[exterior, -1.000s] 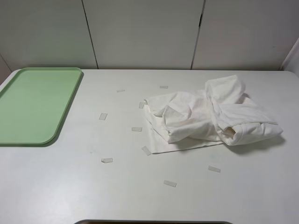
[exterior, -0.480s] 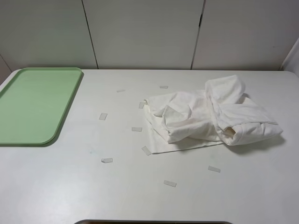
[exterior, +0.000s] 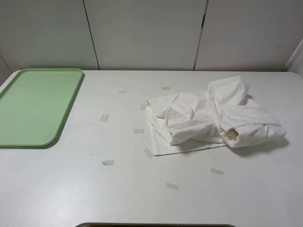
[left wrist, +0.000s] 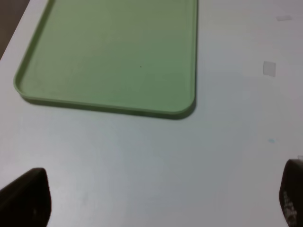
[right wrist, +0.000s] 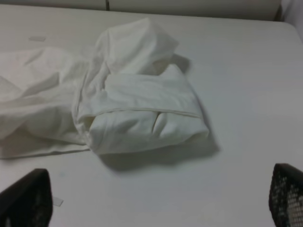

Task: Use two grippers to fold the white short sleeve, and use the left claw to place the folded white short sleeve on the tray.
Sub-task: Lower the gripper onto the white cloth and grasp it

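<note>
Two grippers serve this task, and neither is engaged with the cloth: the left gripper (left wrist: 158, 198) stands with its jaws wide apart over bare table near the tray's edge, holding nothing; the right gripper (right wrist: 155, 198) stands equally wide, short of the garment, holding nothing. The white short sleeve (exterior: 215, 118) lies in a wrinkled heap at about 3 o'clock from the table centre in the high view, partly rolled on itself; the tray (exterior: 35, 106) lies at about 9 to 10 o'clock, well apart from the garment, with nothing on it. Judged step: the approach before the first fold; no part of the task appears done. The next move calls for both arms to reach the heap, each taking an edge or corner, so that the cloth can be drawn flat before it is doubled; the rolled bundle at 4 o'clock of the heap probably needs opening first; soft cotton is likely to sag out of a shallow pinch. The table (exterior: 94, 189) is plain, white and matte; small pale tape scraps (exterior: 108, 162) lie scattered on it between tray and garment and toward 6 o'clock; none touches the tray. Pale wall panels (exterior: 142, 33) with dark vertical seams close the scene at 12 o'clock.
</note>
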